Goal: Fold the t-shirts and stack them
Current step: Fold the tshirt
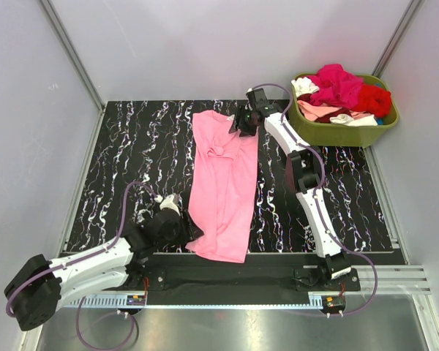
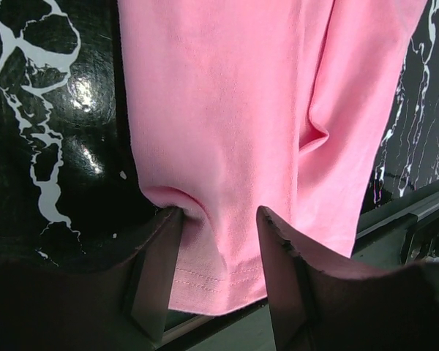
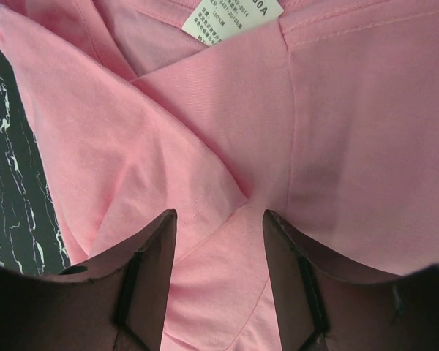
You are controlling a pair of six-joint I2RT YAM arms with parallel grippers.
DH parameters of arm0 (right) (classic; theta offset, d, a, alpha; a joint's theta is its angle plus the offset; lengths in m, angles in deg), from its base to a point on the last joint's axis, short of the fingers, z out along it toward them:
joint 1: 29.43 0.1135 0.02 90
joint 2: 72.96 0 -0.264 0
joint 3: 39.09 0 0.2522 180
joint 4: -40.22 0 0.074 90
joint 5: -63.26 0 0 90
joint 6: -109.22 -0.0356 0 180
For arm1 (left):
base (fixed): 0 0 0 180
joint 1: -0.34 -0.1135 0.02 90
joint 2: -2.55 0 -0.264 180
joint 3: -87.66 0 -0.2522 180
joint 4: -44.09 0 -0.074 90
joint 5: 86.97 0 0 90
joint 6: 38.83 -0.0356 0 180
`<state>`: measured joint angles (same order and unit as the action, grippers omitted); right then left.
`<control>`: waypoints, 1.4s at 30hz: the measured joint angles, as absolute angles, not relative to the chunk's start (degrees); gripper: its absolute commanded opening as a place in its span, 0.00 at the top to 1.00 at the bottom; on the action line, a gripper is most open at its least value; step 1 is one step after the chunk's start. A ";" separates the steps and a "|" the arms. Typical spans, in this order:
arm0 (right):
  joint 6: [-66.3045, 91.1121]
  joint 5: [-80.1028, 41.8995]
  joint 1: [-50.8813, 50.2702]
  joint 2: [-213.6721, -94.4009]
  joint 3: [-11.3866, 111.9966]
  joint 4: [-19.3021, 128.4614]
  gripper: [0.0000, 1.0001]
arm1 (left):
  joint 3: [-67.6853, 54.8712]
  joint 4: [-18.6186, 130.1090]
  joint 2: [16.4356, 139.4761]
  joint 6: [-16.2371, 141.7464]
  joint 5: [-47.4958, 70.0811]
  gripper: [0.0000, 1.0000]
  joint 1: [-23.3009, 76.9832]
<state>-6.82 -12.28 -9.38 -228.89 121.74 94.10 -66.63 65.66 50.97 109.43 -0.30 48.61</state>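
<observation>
Jaws of the left gripper [image 2: 219, 245] stand spread astride the near hem of the medium pink cloth t-shirt [image 1: 223, 186]; the right gripper [image 3: 219, 248] gapes over its collar end. It lies lengthwise on the black white-veined bench [image 1: 132, 161], left of an olive-green plastic tub [image 1: 336, 135].

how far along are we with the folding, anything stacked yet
Early. Done: one pink t-shirt lies lengthwise on the table, seemingly with a sleeve turned in. In hand: the left gripper straddles its hem corner and the right gripper sits at its collar end, both open. Left: finishing this fold, plus the other shirts heaped in the green tub. No stack shows.
</observation>
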 measured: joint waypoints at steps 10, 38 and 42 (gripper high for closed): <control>-7.28 -12.26 -9.36 -230.75 123.64 93.49 0.52 | -66.59 64.31 52.46 110.64 -2.47 0.51 51.19; -6.28 -13.16 -9.38 -230.01 124.03 93.93 1.00 | -67.48 57.49 56.63 112.71 -3.43 0.58 52.09; -6.02 -13.62 -9.53 -228.46 125.65 94.34 1.00 | -67.77 57.14 56.55 112.74 -3.47 0.60 52.09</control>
